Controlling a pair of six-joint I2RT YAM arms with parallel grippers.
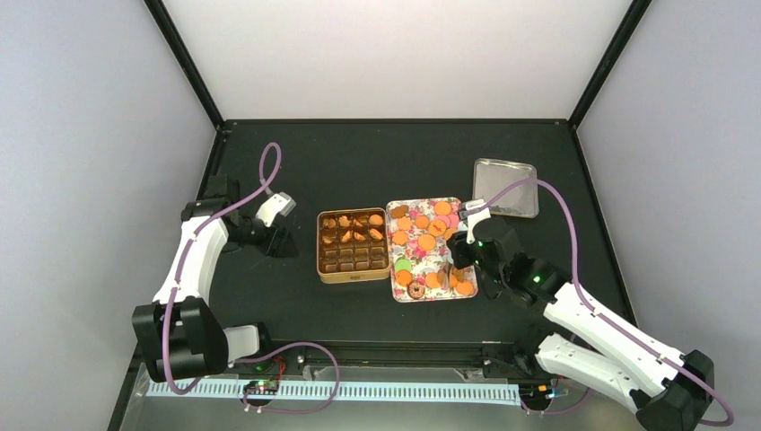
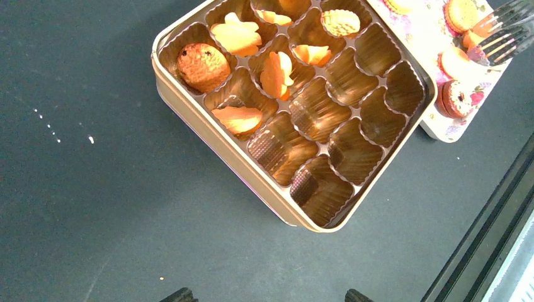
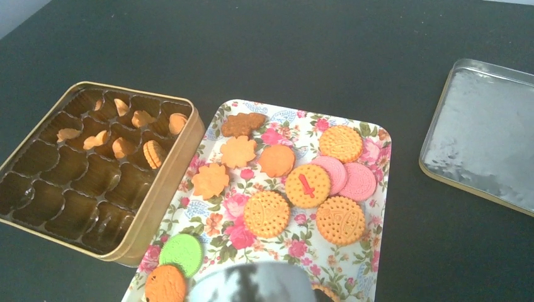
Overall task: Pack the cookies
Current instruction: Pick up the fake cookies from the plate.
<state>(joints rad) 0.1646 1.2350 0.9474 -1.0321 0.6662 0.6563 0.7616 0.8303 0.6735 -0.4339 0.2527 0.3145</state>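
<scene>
The cookies (image 3: pixel 268 214) lie on a floral tray (image 3: pixel 378 251): several round orange ones, pink ones (image 3: pixel 359 181), a green one (image 3: pixel 181 253) and a brown ring (image 1: pixel 415 290). A square gold tin (image 3: pixel 167 182) with a brown plastic insert stands left of the tray, with several cookies (image 2: pixel 238 38) in its far compartments. My left gripper (image 2: pixel 269 296) is open and empty, low over the table just left of the tin (image 1: pixel 353 244). My right gripper (image 1: pixel 459 240) hovers over the tray's right side. Its fingers (image 2: pixel 507 34) show beside an orange cookie, but their grip is unclear.
A silver tin lid (image 3: pixel 485 135) lies upside down on the black table, right of and behind the tray. A blurred grey shape (image 3: pixel 252 286) fills the bottom of the right wrist view. A few crumbs (image 2: pixel 50 126) lie on the table left of the tin.
</scene>
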